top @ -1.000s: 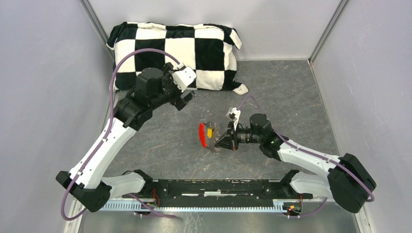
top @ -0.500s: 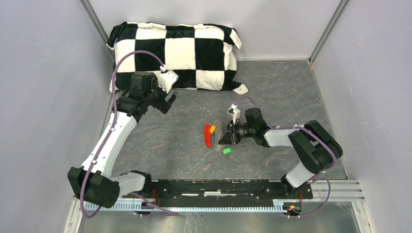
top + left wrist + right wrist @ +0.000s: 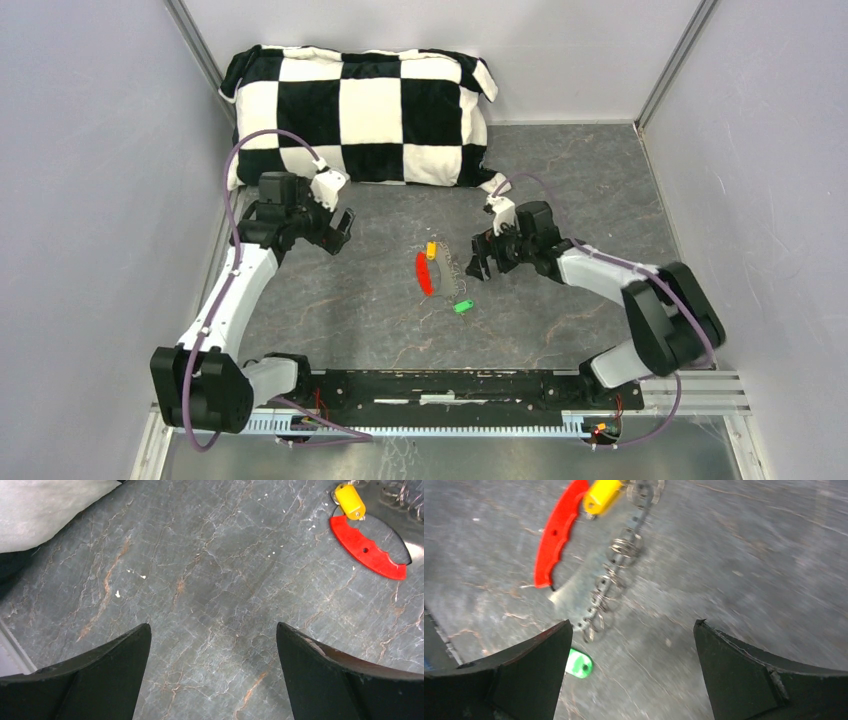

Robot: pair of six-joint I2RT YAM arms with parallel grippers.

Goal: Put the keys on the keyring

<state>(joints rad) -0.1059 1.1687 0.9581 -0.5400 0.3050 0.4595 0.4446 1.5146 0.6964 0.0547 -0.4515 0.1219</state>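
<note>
Keys and keyring are lying near the middle of the grey marbled table (image 3: 590,190), between the two grippers. A black-and-white chequered pillow (image 3: 360,100) is resting against the far wall.

The left gripper (image 3: 338,226) is hovering well to the left of the keyring, its fingers spread wide and holding nothing – only bare table is showing between them in the left wrist view. The right gripper (image 3: 476,259) is sitting just to the right of the metal plate, also spread open and empty, its opening facing the keyring.

The keyring's grey metal plate is lying flat, running far to near. Beside it on the left, its red handle (image 3: 424,274) is lying flat with its long axis along the same far-to-near line, slightly bowed.

The yellow key (image 3: 431,249) is sitting at the handle's far end, touching it – whether it is threaded on the keyring cannot be told. The green key (image 3: 462,306) is lying apart from the keyring, near the plate's near end, its long axis running roughly left to right.
</note>
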